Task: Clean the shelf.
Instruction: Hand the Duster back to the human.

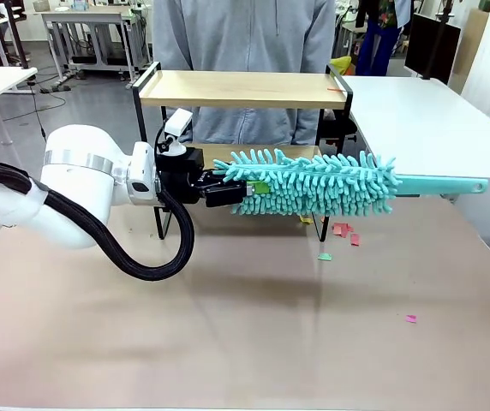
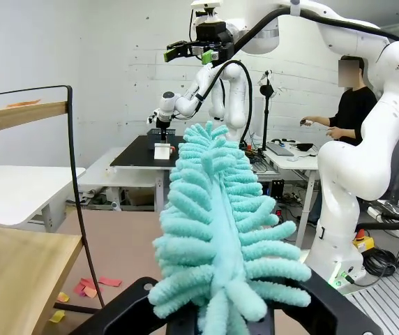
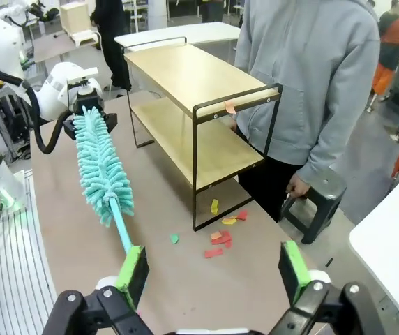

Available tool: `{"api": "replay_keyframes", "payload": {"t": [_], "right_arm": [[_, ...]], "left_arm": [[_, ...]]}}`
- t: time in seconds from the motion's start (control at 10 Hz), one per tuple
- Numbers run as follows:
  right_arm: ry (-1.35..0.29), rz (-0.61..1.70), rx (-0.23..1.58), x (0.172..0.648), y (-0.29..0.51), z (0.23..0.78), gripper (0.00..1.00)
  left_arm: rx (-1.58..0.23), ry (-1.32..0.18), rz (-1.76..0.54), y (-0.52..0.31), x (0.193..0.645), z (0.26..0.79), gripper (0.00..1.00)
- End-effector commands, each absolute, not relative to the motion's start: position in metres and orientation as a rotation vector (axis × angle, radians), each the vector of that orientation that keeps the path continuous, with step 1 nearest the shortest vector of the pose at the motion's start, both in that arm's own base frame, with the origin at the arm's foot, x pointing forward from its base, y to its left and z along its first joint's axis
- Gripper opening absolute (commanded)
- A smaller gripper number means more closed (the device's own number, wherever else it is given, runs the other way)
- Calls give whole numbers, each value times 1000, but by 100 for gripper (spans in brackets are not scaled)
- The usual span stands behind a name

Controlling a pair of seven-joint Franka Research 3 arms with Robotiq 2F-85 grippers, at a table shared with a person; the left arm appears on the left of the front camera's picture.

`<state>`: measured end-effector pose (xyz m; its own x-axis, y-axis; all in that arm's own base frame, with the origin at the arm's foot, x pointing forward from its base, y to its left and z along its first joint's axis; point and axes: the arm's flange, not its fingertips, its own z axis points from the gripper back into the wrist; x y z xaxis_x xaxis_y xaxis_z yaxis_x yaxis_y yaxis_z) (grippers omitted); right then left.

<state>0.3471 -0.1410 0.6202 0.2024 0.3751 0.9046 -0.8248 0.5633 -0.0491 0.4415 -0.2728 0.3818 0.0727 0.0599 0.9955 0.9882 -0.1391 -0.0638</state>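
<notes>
The shelf (image 1: 236, 88) stands at the table's far side, with two light wooden boards in a black frame; it also shows as the shelf (image 3: 185, 77) and the shelf (image 2: 18, 272). My left gripper (image 1: 249, 190) is shut on the head end of a teal fluffy duster (image 1: 313, 182), held level in front of the lower board, with its handle pointing right. From the wrist, the duster (image 2: 217, 223) rises between the left gripper (image 2: 220, 314) fingers. My right gripper (image 3: 213, 272) hangs open to the right of the duster (image 3: 102, 164) and higher up, holding nothing.
Paper scraps (image 1: 341, 229) lie on the brown table by the shelf's right leg, and one scrap (image 1: 337, 88) lies on the top board. A person in a grey hoodie (image 1: 245, 34) stands right behind the shelf. A white table (image 1: 433, 120) adjoins at the right.
</notes>
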Motion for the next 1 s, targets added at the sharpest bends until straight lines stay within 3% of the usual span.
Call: {"api": "replay_keyframes", "payload": {"t": [0.0, 0.1, 0.5, 0.9], "right_arm": [[-1060, 918, 511, 350, -134, 625, 100], [-1060, 918, 511, 350, -134, 625, 100], [-1060, 918, 511, 350, -134, 625, 100], [-1060, 918, 511, 350, -134, 625, 100]], "left_arm": [[-1395, -1142, -1231, -273, 441, 385, 0], [-1390, -1137, -1226, -273, 441, 382, 18], [-1435, -1276, -1115, -247, 441, 484, 18], [-1128, -1410, -899, -194, 448, 569, 18]]}}
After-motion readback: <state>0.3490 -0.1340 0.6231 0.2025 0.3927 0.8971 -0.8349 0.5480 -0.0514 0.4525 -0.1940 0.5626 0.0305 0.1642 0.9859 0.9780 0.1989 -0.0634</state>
